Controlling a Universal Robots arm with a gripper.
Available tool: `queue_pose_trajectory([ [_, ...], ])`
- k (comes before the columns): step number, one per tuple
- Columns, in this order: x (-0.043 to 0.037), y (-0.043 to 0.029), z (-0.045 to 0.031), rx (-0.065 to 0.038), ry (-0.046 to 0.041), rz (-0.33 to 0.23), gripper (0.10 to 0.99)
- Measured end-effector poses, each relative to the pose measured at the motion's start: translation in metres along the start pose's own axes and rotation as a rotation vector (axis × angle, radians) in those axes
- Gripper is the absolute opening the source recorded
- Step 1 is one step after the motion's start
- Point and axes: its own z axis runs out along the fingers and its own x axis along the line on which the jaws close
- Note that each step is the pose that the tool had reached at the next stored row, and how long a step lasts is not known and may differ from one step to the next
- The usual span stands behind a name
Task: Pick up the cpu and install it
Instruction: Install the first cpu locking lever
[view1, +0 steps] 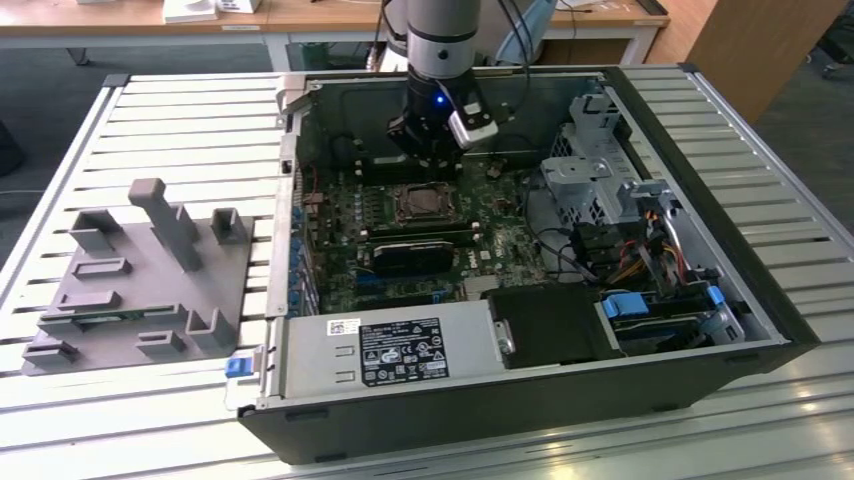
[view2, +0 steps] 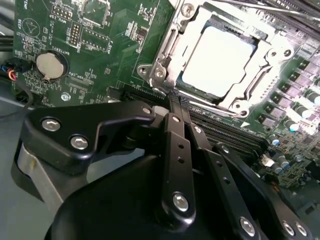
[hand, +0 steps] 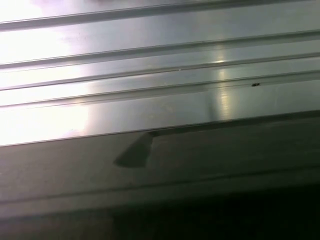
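The cpu (view2: 217, 62) already lies flat inside the metal-framed socket (view2: 165, 65), with the gripper (view2: 175, 100) just beside the socket, fingers pressed together and holding nothing, so a good finish means backing off without nudging the chip.

In the second wrist view the gripper (view2: 174, 100) hung close over a green motherboard (view2: 100, 55), its 2 black fingers (view2: 176, 150) pressed together with nothing between them. The cpu (view2: 220, 62) lay flat inside the metal-framed socket (view2: 165, 65), at about 1 o'clock from the fingertips and just apart from them. A round coin battery (view2: 50, 65) sat well apart at 10 o'clock.
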Motion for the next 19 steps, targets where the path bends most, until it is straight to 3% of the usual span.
queue_pose_trajectory([
  [19, -0.0009, -0.007, -0.0001, 0.001, -0.0001, 0.0, 0.106],
])
